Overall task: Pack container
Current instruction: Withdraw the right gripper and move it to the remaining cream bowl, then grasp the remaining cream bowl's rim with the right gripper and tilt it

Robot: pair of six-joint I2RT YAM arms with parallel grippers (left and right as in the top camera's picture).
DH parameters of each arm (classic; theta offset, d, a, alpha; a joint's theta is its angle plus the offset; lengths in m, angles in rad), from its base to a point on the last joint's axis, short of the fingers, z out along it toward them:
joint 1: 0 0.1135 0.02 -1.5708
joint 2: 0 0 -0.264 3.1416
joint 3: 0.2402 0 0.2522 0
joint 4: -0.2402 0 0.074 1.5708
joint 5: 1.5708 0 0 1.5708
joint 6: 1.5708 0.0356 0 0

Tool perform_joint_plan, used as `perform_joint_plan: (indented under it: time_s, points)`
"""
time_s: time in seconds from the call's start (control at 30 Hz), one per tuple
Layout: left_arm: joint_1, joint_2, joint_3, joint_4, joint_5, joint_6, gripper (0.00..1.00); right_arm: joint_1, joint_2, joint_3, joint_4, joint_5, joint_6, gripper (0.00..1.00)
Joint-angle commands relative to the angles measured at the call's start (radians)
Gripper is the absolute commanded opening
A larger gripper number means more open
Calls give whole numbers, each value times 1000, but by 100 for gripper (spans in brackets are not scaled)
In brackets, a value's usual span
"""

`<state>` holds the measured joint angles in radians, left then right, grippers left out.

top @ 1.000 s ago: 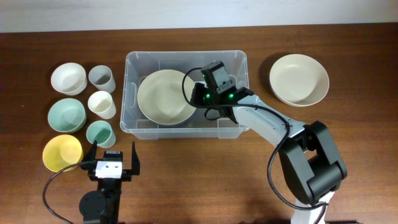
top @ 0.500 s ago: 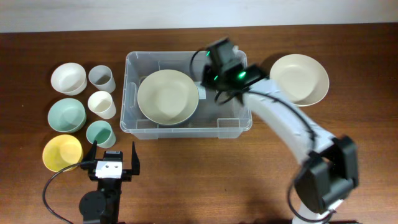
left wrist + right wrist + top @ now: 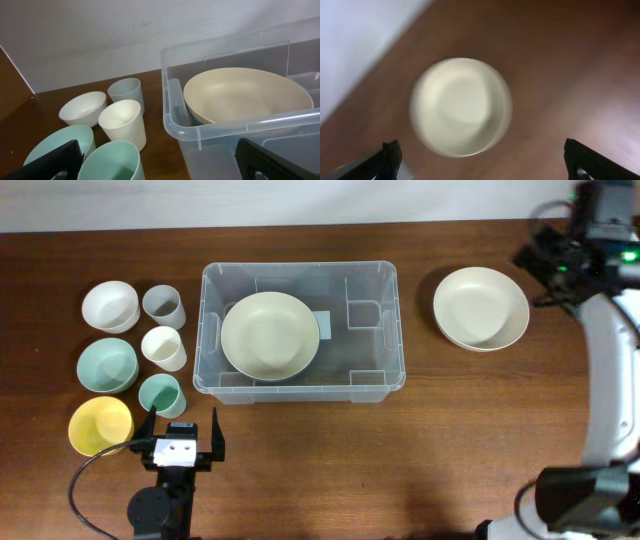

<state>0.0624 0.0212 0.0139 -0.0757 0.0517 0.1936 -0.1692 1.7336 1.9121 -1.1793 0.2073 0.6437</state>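
The clear container (image 3: 300, 272) stands mid-table with one beige bowl (image 3: 270, 335) lying in its left half. A second beige bowl (image 3: 481, 308) rests on the table to its right. My right gripper (image 3: 553, 268) hangs open and empty at the far right, high beside that bowl. The right wrist view shows the bowl (image 3: 461, 106) blurred below the spread gripper (image 3: 490, 162). My left gripper (image 3: 180, 438) is open near the front left. In its wrist view the container (image 3: 200, 131) and bowl (image 3: 245, 95) lie ahead of the open gripper (image 3: 160, 167).
Left of the container stand a white bowl (image 3: 109, 306), a grey cup (image 3: 162, 304), a cream cup (image 3: 164, 347), a mint bowl (image 3: 107, 365), a mint cup (image 3: 160, 394) and a yellow bowl (image 3: 100, 425). The mint cup (image 3: 110, 160) sits just ahead of the left fingers.
The right arm has lifted out of the container and swung to the far right, and its jaws have opened. The beige bowl stays in the container. The left arm has not moved.
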Motion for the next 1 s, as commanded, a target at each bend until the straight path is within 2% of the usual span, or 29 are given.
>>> perform_joint_plan:
  time_s: [0.0,0.1,0.23,0.43,0.97]
  points:
    - [4,-10,-5,-4,-4,-9,100,-111,66,-97,-10,-143,18,99]
    - [4,-10,-5,-4,-4,-9,100,-158,94,-185,29,-203,18,99]
    - [4,-10,-5,-4,-4,-9,100,-183,113,-368,220,-356,-38,99]
    - [4,-10,-5,-4,-4,-9,100,-159,118,-547,437,-425,-38,99]
    - [4,-10,-5,-4,-4,-9,100,-133,224,-589,549,-418,3,99]
